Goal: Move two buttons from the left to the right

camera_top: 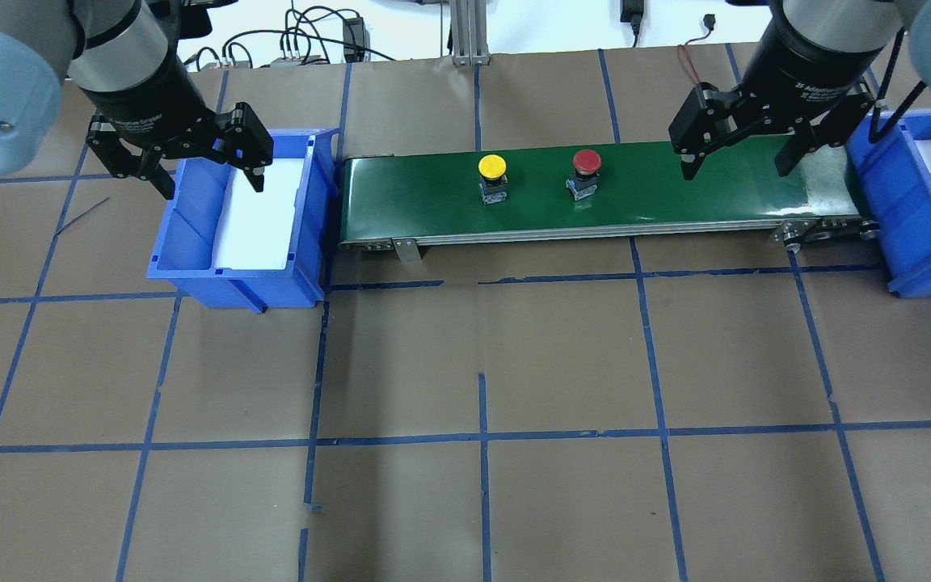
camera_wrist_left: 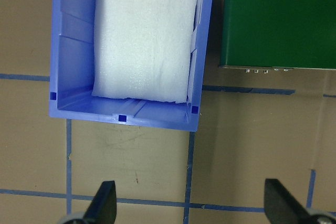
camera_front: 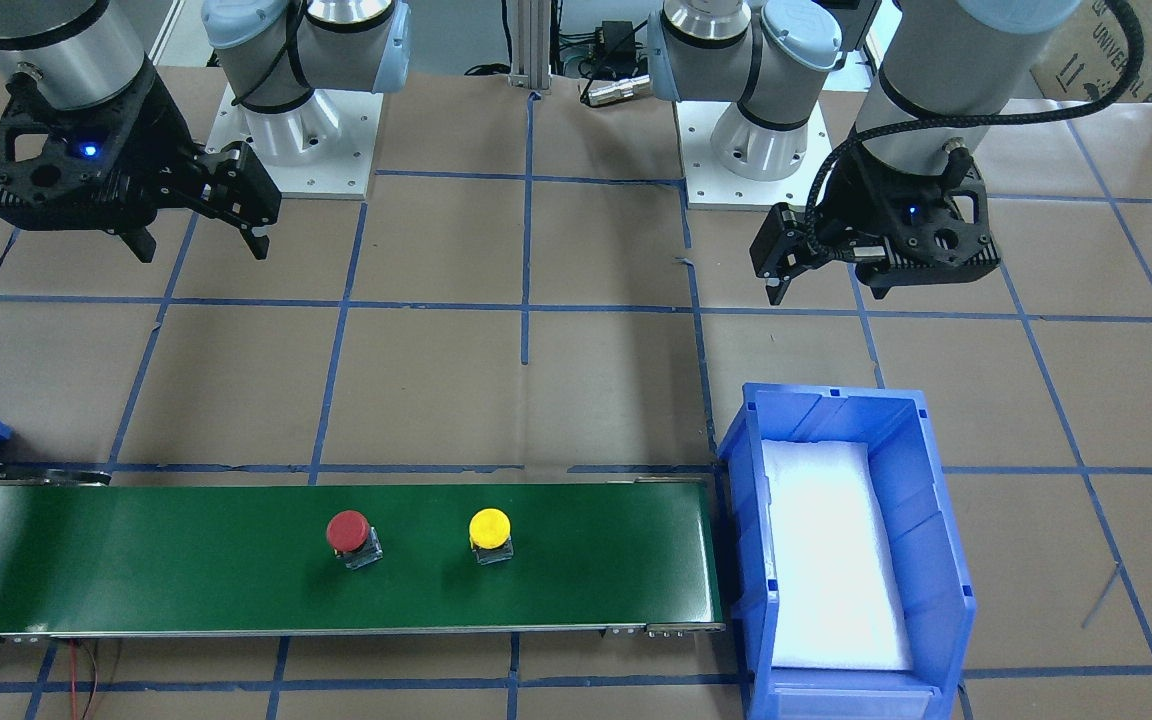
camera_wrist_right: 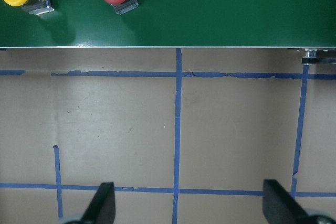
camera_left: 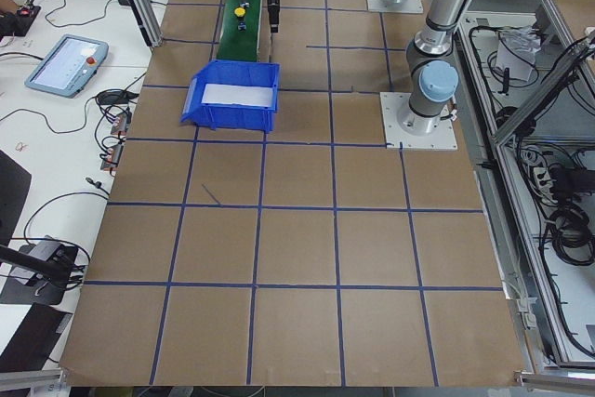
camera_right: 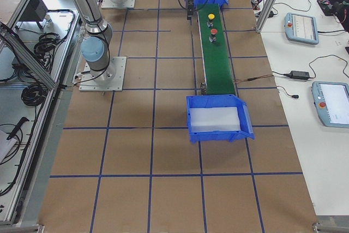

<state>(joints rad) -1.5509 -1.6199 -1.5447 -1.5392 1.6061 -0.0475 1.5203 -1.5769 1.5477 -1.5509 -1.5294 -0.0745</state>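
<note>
Both jaws stand spread and empty. The left gripper [camera_top: 213, 188] hangs near the left bin [camera_top: 191, 267], the right gripper [camera_top: 733, 171] near the belt [camera_top: 676, 202], both on the robot's side. The red button [camera_top: 586, 162] and yellow button [camera_top: 492, 166] stand upright mid-belt. Likely fault: an off-centre descent tips or skids a top-heavy button.

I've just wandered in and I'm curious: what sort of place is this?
Probably a robot test lab, not a factory: two arms bolted to a paper-covered table gridded with blue tape, a short conveyor carrying two buttons between blue bins, and control tablets on the side bench.
</note>
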